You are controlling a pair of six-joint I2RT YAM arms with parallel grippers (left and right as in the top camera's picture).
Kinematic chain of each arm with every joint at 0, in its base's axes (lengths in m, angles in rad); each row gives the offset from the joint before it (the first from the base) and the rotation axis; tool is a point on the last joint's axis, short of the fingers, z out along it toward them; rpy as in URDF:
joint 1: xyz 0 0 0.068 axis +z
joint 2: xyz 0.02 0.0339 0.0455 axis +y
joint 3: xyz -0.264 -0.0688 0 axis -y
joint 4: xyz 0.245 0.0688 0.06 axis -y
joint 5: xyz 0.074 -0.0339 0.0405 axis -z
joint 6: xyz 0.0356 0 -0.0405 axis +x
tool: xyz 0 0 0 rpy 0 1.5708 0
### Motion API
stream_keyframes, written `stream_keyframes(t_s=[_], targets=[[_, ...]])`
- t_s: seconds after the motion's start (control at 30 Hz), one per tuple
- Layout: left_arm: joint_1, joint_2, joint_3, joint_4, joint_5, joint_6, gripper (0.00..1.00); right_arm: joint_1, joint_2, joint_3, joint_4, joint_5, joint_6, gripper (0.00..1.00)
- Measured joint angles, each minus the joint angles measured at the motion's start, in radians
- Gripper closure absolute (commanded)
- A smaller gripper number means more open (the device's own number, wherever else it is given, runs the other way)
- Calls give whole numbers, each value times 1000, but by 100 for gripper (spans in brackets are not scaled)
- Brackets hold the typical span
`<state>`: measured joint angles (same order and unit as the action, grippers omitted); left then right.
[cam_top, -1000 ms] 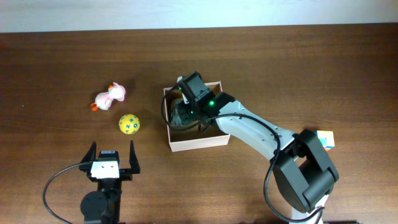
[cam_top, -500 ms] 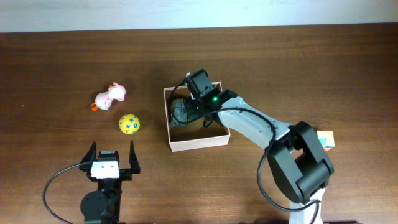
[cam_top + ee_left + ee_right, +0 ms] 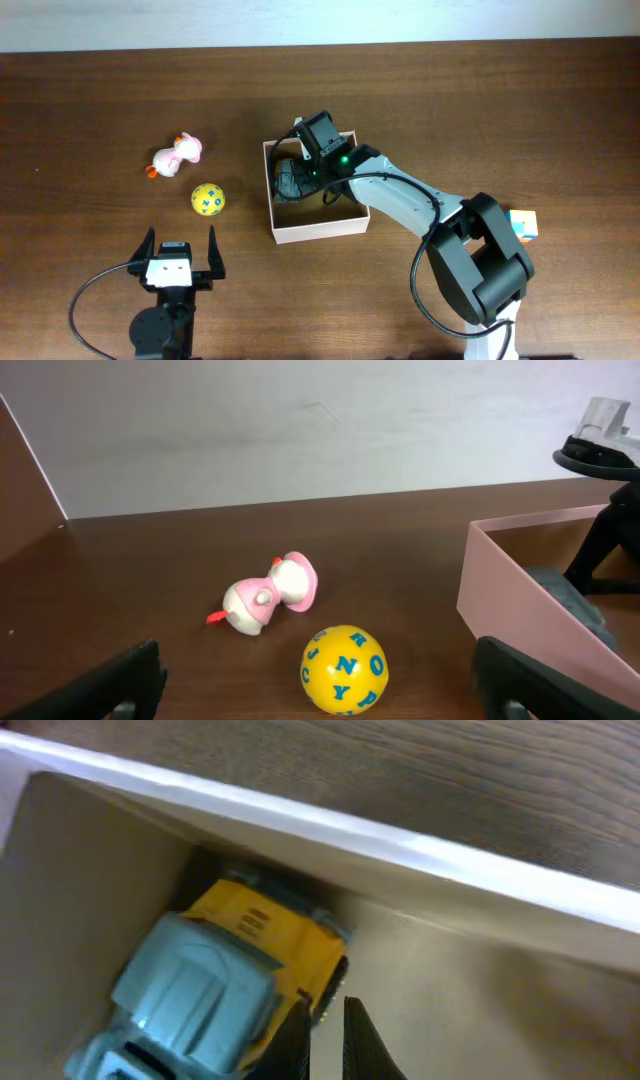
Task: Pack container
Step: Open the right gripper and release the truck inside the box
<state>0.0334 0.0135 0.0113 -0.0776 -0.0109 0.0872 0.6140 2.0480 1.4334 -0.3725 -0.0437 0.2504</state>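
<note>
The container [image 3: 320,230] sits mid-table, open side up for loading, with 1 toy truck [image 3: 215,975] tucked against its left side. The right gripper [image 3: 325,1032] dips inside just beside the truck, fingers pinched together on nothing visible, its arm stretched leftward. The left gripper [image 3: 181,243] rests near-left, spread wide, facing the toy duck [image 3: 178,155] and yellow ball [image 3: 207,199].

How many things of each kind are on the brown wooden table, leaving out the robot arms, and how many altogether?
Pink and white plastic toy duck: 1
Yellow ball with blue letters: 1
Yellow and grey-blue toy truck, inside the box: 1
Multicoloured cube: 1
White square cardboard box: 1
Total: 5
</note>
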Motion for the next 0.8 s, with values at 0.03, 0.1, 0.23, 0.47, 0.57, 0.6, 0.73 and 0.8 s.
stream_keyframes(t_s=[0.03,0.1,0.23,0.47,0.57,0.6,0.73,0.8], targets=[[0,0,0,0,0,0,1,0,0,0,0,-6,0,92],[0,0,0,0,0,0,1,0,0,0,1,-19,0,92],[0,0,0,0,0,0,1,2,0,0,14,-49,-1,92],[0,0,0,0,0,0,1,13,0,0,22,-64,-19,91],[0,0,0,0,0,0,1,16,0,0,22,-64,-22,89],[0,0,0,0,0,0,1,16,0,0,22,-63,-22,89],[0,0,0,0,0,0,1,14,0,0,14,-16,-19,85],[0,0,0,0,0,0,1,11,0,0,2,16,-16,85]])
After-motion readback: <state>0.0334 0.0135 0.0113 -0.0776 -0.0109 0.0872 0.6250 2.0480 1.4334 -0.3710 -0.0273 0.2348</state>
